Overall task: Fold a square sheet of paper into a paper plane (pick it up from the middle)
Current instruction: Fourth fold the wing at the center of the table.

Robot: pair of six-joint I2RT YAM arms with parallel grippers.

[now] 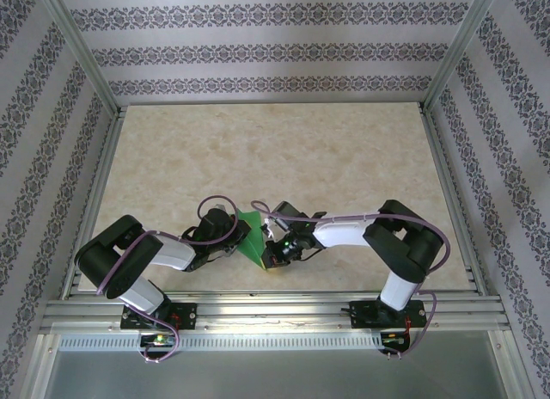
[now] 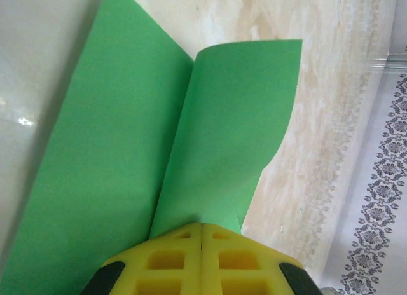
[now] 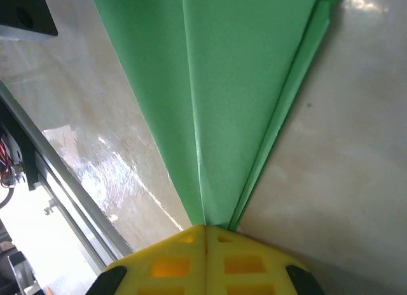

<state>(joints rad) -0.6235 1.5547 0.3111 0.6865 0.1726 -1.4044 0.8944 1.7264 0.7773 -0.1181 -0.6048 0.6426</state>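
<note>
Grey-patterned wallpaper (image 1: 275,51) covers the three walls around a beige, marble-look table (image 1: 284,150), which has a metal rail (image 1: 275,306) along its near edge. The green sheet of paper (image 1: 249,238), partly folded with a centre crease, is near that edge, between the two arms. The left gripper (image 2: 201,234) and right gripper (image 3: 205,234) each have yellow jaws clenched on opposite ends of the sheet.

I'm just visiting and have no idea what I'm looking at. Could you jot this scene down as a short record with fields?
Object: green paper, partly folded, creased, one flap curling up
Left gripper: shut on the paper's edge
Right gripper: shut on its narrow end
Surface: beige marbled table
</note>
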